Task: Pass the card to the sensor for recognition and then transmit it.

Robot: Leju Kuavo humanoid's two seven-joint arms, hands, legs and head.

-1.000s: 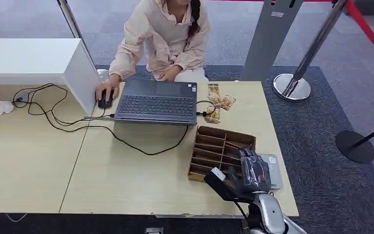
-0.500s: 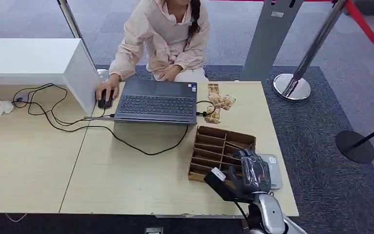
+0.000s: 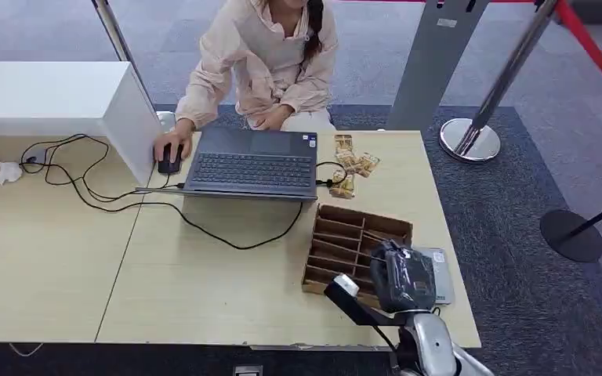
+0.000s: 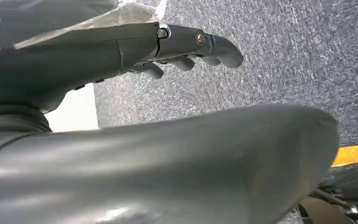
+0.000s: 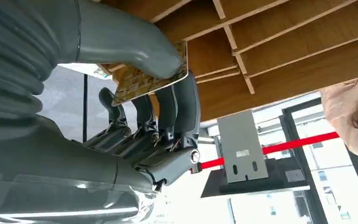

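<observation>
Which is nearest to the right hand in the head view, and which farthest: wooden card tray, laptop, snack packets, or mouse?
From the right hand, which pinches the card:
1. Wooden card tray, directly under and ahead of the hand.
2. Snack packets, beyond the tray's far edge.
3. Laptop, far and leftward.
4. Mouse, under the person's hand, left of the laptop.

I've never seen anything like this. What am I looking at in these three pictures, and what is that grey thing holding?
It is a humanoid robot at a pale wooden desk. One picture looks down from its head; the other two come from cameras at its wrists. On the desk lie a dark grey open laptop, a brown wooden slotted card tray and a flat grey card sensor; a person in a pink jacket sits opposite. The right hand pinches a gold patterned card between thumb and fingers by the tray. The left hand hangs over grey carpet, holding nothing.
</observation>
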